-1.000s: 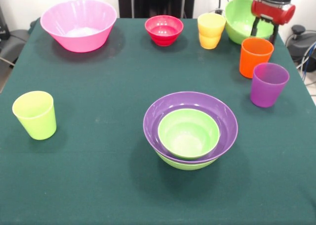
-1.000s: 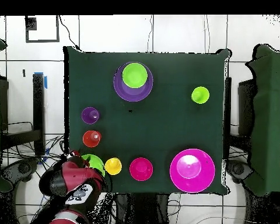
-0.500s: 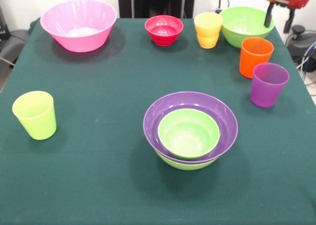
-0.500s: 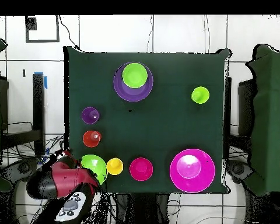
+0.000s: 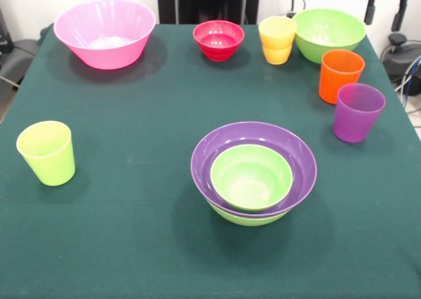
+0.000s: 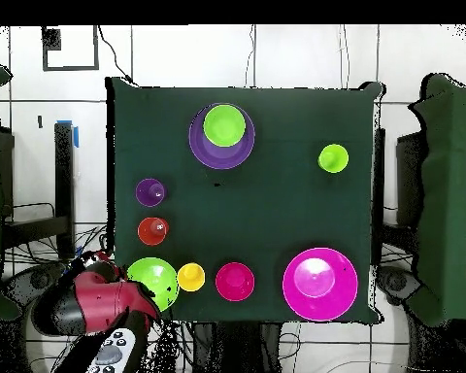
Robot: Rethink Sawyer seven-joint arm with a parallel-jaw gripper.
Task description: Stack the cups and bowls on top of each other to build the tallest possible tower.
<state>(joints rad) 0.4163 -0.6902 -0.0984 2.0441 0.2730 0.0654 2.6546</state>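
Note:
A wide purple bowl (image 5: 253,136) sits nested in a lime green bowl (image 5: 247,218), with a smaller lime green bowl (image 5: 251,176) inside it; this tower (image 6: 222,136) stands alone mid-table. The big pink bowl (image 5: 105,33), small red bowl (image 5: 218,39), yellow-orange cup (image 5: 278,39) and a large lime green bowl (image 5: 329,33) line the far edge. The orange cup (image 5: 340,74) and purple cup (image 5: 357,112) stand at the right, and the lime cup (image 5: 46,152) at the left. My gripper (image 5: 384,13) hangs open and empty above the far right corner, beyond the large green bowl.
The arm's red head (image 6: 91,306) lies off the table's corner beside the large green bowl (image 6: 152,282). Cables and a black stand (image 5: 398,49) sit past the right edge. The green tablecloth (image 5: 131,233) covers the whole table.
My gripper has lifted off the large green bowl's rim and drawn back and up past the table's corner. The bowl now rests level and uncovered. The yellow-orange cup shifted slightly left; nothing else moved.

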